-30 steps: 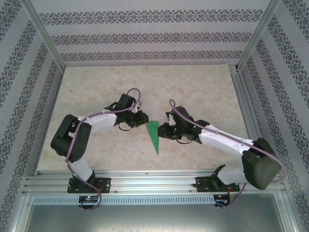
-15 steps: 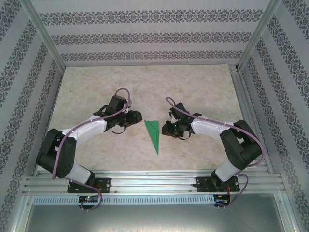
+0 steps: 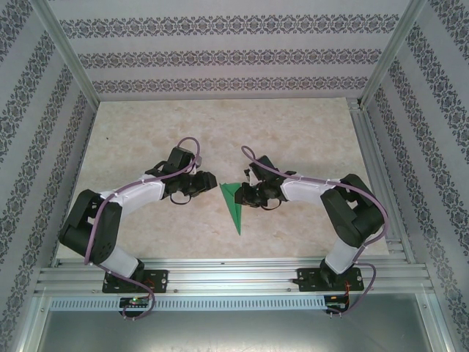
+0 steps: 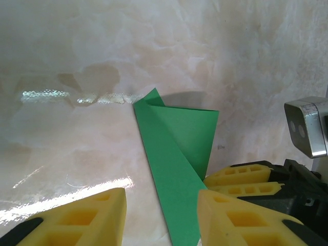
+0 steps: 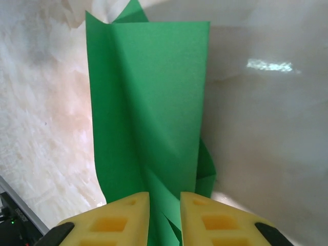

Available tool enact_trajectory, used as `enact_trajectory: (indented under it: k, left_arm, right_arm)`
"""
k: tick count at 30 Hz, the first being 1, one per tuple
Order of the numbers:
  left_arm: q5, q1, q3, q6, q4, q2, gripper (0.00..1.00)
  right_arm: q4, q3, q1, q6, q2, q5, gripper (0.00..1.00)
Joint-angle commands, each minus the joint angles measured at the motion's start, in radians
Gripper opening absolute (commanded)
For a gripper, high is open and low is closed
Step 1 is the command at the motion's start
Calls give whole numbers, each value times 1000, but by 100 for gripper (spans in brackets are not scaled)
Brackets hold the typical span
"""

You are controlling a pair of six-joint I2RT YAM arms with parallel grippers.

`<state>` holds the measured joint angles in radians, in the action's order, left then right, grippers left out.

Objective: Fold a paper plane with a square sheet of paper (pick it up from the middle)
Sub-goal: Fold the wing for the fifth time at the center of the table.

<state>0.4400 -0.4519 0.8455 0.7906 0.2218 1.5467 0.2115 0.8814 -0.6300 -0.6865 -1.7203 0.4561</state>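
between the arms, a paper plane (image 3: pixel 232 202), seemingly light and limp.
i would pinch its layered edge; left gripper (image 4: pixel 161 195) wide, right gripper (image 5: pixel 164 197) narrow there, hold unclear.

A beige marbled tabletop (image 3: pixel 146 125) sits inside patterned wallpaper walls (image 3: pixel 220 51) and an aluminium frame (image 3: pixel 234 275).

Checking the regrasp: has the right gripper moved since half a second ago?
Yes. The right gripper slid left, away from the right rail, onto the wide end of the paper plane.
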Motion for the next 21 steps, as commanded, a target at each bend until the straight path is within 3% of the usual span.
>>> enact_trajectory:
  k: [1, 6, 13, 21]
  left_arm:
    - [12, 5, 17, -5, -4, 3, 43]
    - [12, 5, 18, -7, -4, 5, 43]
    - [48, 4, 24, -5, -22, 20, 43]
    - [89, -2, 52, -10, -25, 69, 44]
  right_arm:
    - [-32, 27, -18, -13, -18, 26, 23]
    - [-4, 34, -30, -6, -19, 8, 24]
    - [117, 59, -20, 38, 53, -109, 30]
    - [34, 32, -11, 20, 0, -51, 31]
